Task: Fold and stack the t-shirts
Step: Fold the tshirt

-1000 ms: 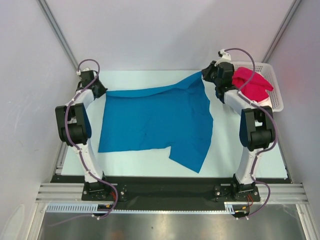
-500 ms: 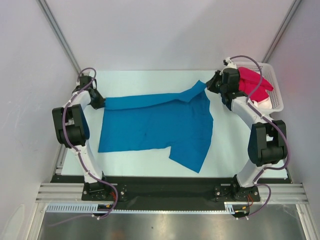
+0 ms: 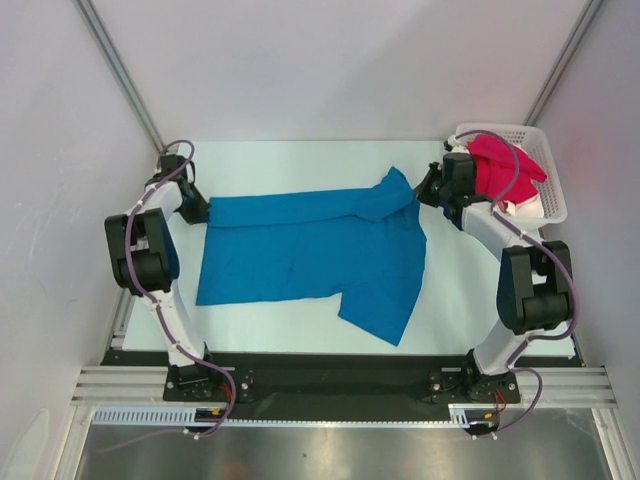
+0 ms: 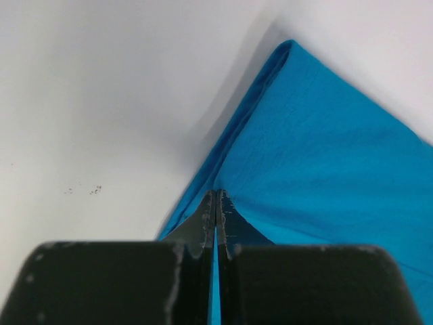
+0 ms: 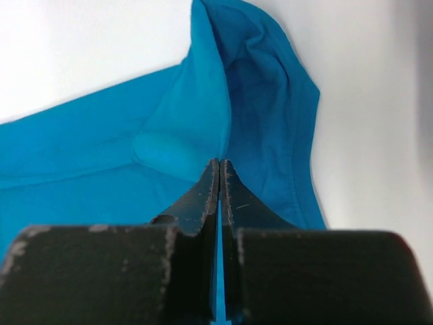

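Observation:
A bright blue t-shirt lies spread across the white table, with one flap hanging toward the near edge. My left gripper is shut on its far left corner; in the left wrist view the gripper pinches blue cloth between its black fingers. At the shirt's far right corner my right gripper is shut on a bunched fold, and the right wrist view shows the gripper pinching the blue cloth. A crimson-pink t-shirt is heaped in the basket.
A white lattice basket stands at the far right of the table, just behind the right arm's wrist. Grey walls enclose the table on the left, right and far sides. The arm bases sit on a black rail at the near edge.
Both grippers have carried the shirt's far edge toward the near side and lower. The right corner, raised earlier, is now held lower, still above the table.

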You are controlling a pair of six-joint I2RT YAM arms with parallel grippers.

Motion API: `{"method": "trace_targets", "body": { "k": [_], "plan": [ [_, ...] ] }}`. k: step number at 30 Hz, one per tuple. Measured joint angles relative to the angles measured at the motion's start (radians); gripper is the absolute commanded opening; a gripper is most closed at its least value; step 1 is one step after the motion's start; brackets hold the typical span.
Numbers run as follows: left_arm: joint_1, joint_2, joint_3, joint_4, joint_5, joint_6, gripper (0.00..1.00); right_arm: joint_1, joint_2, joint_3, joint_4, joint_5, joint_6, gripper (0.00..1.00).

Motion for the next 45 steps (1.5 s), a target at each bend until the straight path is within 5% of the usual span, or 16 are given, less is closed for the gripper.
{"method": "trace_targets", "body": {
  "k": [10,17,19,29,41,45],
  "plan": [
    [0.0,0.019,0.0,-0.032,-0.036,0.0,0.02,0.014,-0.077,-0.121,-0.071,0.117,0.078,0.02],
    [0.003,0.019,0.0,-0.039,-0.057,0.016,0.39,0.087,-0.104,-0.254,-0.092,0.225,0.101,0.49],
    [0.004,0.015,0.0,-0.039,-0.065,0.016,0.42,0.085,-0.104,-0.246,-0.077,0.228,0.059,0.61],
    [0.004,-0.017,0.043,-0.007,0.077,0.007,0.35,-0.008,0.162,0.15,0.027,0.11,-0.131,0.62],
    [0.001,0.161,0.148,0.032,0.196,-0.013,0.34,-0.049,0.431,0.287,0.087,-0.106,-0.04,0.64],
    [0.001,0.161,0.148,0.032,0.199,-0.013,0.33,-0.048,0.451,0.287,0.1,-0.124,0.006,0.51]
  ]
}}
